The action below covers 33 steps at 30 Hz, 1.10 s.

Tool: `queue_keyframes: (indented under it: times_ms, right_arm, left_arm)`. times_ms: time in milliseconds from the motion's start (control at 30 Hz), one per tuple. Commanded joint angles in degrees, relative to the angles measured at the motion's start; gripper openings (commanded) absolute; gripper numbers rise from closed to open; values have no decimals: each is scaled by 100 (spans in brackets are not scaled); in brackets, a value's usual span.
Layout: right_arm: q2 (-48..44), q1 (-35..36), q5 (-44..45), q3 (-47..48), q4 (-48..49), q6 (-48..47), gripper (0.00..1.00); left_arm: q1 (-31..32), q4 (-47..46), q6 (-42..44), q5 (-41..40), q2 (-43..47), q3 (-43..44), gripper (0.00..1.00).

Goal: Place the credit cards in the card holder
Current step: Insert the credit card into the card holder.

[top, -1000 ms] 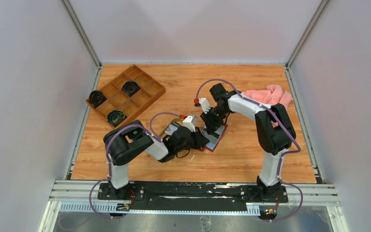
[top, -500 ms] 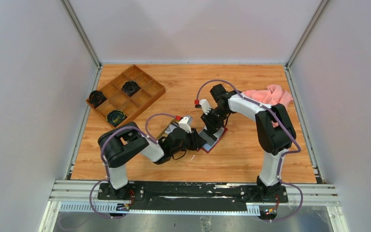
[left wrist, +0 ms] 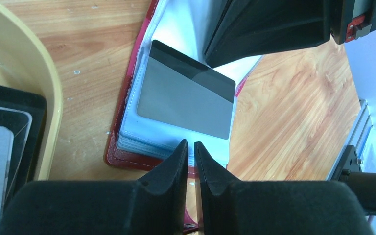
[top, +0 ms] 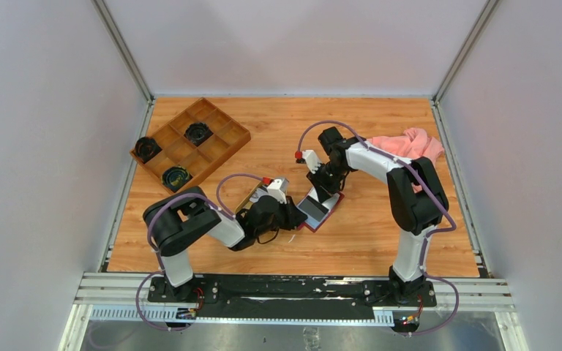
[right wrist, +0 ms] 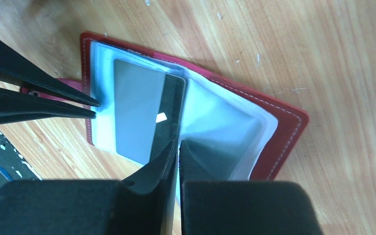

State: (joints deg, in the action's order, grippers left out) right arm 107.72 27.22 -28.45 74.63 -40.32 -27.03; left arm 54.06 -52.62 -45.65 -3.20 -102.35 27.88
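Red card holder [right wrist: 285, 123], grey credit card [left wrist: 186, 95]

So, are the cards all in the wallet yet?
Not yet. Done: the card holder lies open, one grey card on its sleeve. In hand: the left end effector and right end effector, nearly closed, tend it. To do: more cards wait in the tray.

The left arm [top: 179, 223] is folded low, its forearm reaching to the right; the right arm [top: 410, 190] bends over and reaches inward toward it. The left gripper [left wrist: 190, 145] and right gripper [right wrist: 176, 143] stand near each other, tips apart, each with fingers drawn almost together, a thin slit between
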Motion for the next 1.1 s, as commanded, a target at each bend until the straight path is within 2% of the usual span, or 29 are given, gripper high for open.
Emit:
queue_keyframes:
  times_ms: [0,633,900,1067]
  right_arm:
    - [-76,-68,255,-27,-82,-46,6]
    - [215,292,76,-28,-253,-278,4]
    - [195,369,-384,15,-425,-376,4]
    - [224,348,-670,44,-490,-378,4]
  left_arm:
    - [-27,200,-8,-192,171,-177,14]
    - [-27,490,-45,-242,32,-28,12]
    - [-27,481,-41,-259,53,-36,13]
    - [-27,481,-27,-295,104,-54,17]
